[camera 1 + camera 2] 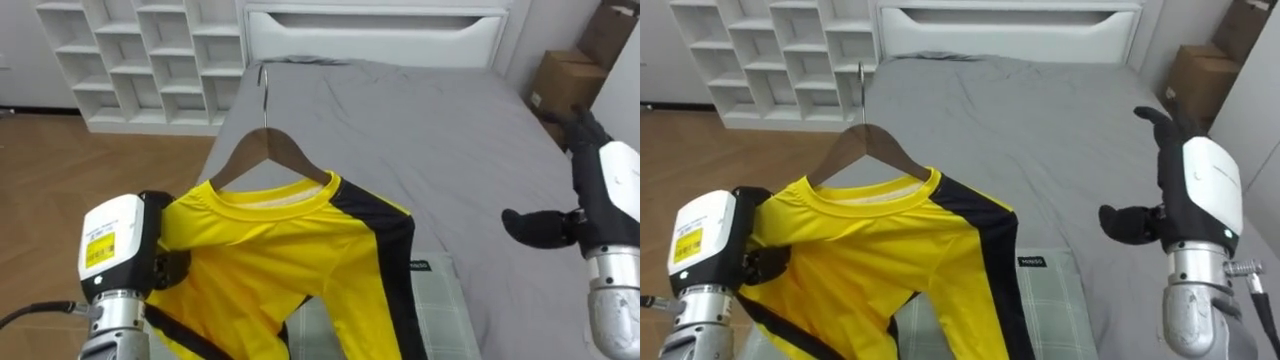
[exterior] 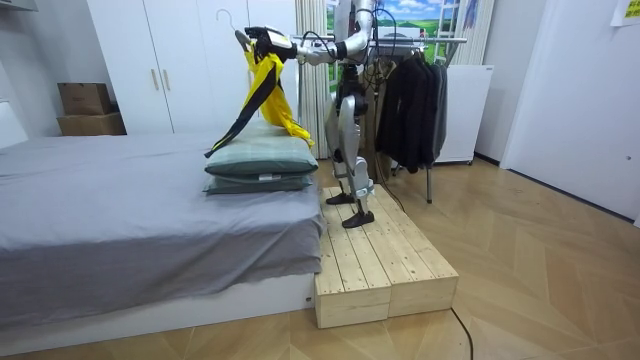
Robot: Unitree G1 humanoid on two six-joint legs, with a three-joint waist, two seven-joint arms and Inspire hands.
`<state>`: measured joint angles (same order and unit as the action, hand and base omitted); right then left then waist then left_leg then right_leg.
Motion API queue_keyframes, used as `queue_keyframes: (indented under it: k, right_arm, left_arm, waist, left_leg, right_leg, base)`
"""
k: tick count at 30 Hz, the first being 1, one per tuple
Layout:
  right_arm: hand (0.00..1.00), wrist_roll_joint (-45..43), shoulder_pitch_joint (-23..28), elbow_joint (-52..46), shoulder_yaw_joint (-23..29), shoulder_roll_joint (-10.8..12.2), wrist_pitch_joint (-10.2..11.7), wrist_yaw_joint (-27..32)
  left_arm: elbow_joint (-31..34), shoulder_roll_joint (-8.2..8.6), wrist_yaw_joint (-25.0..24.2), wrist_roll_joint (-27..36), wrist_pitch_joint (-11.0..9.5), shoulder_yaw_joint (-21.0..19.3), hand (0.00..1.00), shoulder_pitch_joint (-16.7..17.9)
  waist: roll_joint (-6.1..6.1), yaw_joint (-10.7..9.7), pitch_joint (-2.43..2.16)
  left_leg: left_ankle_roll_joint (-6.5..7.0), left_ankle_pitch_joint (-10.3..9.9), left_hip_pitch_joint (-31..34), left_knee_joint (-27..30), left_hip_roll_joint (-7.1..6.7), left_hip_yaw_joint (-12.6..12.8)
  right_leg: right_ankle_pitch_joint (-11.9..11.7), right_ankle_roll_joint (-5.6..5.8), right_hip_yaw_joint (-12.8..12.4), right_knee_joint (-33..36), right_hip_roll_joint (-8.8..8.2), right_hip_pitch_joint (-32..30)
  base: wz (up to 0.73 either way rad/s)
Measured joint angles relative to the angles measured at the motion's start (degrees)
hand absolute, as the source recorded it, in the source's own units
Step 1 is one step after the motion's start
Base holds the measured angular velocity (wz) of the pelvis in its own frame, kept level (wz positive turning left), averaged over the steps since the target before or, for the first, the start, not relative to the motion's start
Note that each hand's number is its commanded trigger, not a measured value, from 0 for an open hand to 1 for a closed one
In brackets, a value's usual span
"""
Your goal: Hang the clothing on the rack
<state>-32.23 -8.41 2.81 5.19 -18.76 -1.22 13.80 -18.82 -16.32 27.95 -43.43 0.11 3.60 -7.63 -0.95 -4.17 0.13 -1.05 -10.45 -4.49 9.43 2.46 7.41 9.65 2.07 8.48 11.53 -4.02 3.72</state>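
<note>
A yellow shirt [image 1: 300,260] with black trim hangs on a wooden hanger [image 1: 265,150] whose metal hook points up. I hold it in the air above the foot of the bed. My left hand [image 1: 115,245] is at the shirt's left shoulder, its dark fingers curled into the cloth at the hanger's end. My right hand [image 1: 600,200] is off to the right, apart from the shirt, with fingers straight and thumb out, holding nothing. In the room view the shirt [image 2: 265,85] dangles over the pillows while I stand on a wooden platform [image 2: 385,265].
A grey bed [image 1: 450,130] stretches ahead with a checked pillow [image 1: 440,300] below the shirt. A white cubby shelf [image 1: 140,60] stands at the far left and a cardboard box [image 1: 565,80] at the far right. A clothes rack [image 2: 410,100] with dark garments stands behind me.
</note>
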Motion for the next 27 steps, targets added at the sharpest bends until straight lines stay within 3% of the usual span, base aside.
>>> queue_keyframes:
  k: [10,16,22,27]
  right_arm:
    - [0.0,0.1,-0.2,-1.6,-2.4,0.0,-0.1,-1.9]
    - [0.0,0.0,-3.4,-1.5,-5.6,0.0,-0.1,-4.6]
    - [0.0,1.3,-5.3,-0.1,-7.9,0.4,-0.1,-5.3]
    - [0.0,1.9,-6.4,5.0,-10.6,2.0,-0.1,-7.1]
  left_arm:
    - [2.1,0.09,-2.0,0.0,0.9,1.2,1.0,0.0]
    - [3.5,0.36,-2.3,0.0,1.3,1.6,1.0,0.0]
    - [4.4,0.42,-2.3,0.1,1.5,3.3,1.0,-0.4]
    - [4.5,3.09,-2.3,0.2,1.4,4.5,1.0,-0.5]
  waist:
    - [-0.2,0.2,-0.06]
    - [-0.83,0.2,0.0]
    - [-1.17,1.4,0.03]
    - [-1.5,1.8,0.31]
  left_leg:
    - [0.01,0.0,-0.1,0.0,-0.06,0.0]
    - [0.01,0.0,-0.1,0.0,-0.05,-0.1]
    - [0.01,0.0,-0.1,0.0,-0.05,-0.1]
    - [0.01,0.0,-0.1,0.1,-0.05,-1.3]
  right_leg:
    - [0.0,-0.01,0.1,-0.7,0.02,0.4]
    - [0.0,-0.01,0.1,-0.7,0.03,0.3]
    - [-0.1,-0.04,0.1,-0.7,0.02,0.3]
    - [-0.1,-0.04,1.2,-0.8,0.0,1.1]
  base:
    - [0.0]
    - [0.0]
    - [0.01]
    - [0.11]
